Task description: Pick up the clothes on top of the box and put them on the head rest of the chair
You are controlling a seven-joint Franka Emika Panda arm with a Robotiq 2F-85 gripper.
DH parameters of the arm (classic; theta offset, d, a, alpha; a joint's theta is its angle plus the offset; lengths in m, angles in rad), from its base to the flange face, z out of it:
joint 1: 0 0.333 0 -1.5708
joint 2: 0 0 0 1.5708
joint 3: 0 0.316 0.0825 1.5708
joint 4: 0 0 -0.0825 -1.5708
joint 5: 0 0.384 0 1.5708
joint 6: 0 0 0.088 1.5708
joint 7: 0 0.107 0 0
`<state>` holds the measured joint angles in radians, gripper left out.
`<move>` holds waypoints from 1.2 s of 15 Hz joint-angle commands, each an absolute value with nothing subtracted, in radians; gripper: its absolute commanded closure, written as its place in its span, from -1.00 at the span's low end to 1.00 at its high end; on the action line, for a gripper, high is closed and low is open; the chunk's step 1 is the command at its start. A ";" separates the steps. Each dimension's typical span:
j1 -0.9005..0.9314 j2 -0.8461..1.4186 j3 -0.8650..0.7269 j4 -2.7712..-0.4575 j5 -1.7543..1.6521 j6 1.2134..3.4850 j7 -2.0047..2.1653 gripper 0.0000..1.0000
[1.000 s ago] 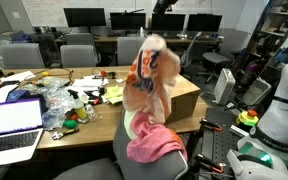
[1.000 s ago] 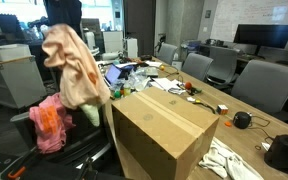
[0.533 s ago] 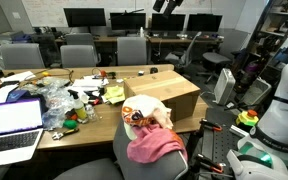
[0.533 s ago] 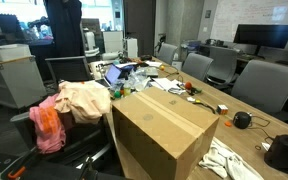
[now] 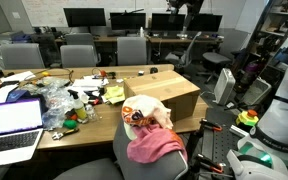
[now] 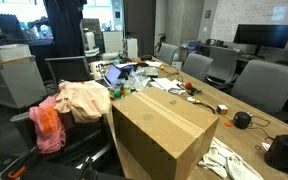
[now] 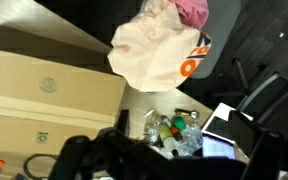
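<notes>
Over chair (image 5: 121, 165) top, draped in a heap: clothes (image 5: 146, 128), white piece uppermost. On box (image 6: 164, 130), nothing left. High above, gripper (image 7: 164, 152) spread wide, pinching nothing. Placing probably done; next, only backing away without snagging cloth.

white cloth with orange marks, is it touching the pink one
Touching. In an exterior view the white cloth lies draped right on the pink cloth, with no gap between them.
</notes>
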<state>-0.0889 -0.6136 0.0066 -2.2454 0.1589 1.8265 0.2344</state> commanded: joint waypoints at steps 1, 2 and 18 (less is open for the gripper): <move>-0.146 -0.602 -0.004 -2.254 0.115 1.759 0.322 -1.00; -0.158 -0.601 -0.011 -2.270 0.112 1.758 0.331 -1.00; -0.317 -0.628 -0.229 -2.682 0.259 1.949 0.279 -1.00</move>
<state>-0.2824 -0.5938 -0.2012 -2.6317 0.2225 1.8921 0.3086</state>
